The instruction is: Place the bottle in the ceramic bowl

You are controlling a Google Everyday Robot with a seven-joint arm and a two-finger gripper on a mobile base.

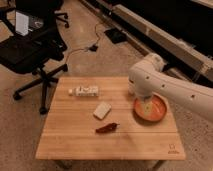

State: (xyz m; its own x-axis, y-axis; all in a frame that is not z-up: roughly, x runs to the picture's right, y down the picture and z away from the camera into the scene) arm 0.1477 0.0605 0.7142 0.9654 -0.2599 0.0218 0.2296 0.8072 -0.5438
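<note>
The bottle is small, whitish with dark label marks, and lies on its side at the back left of the wooden table. The orange-red ceramic bowl sits at the right side of the table. My white arm reaches in from the right, and the gripper hangs over the bowl's left part, far from the bottle. Nothing shows in the gripper.
A plain white block lies mid-table and a dark red chili pepper lies in front of it. A black office chair stands left of the table. Cables and a dark box lie on the floor behind.
</note>
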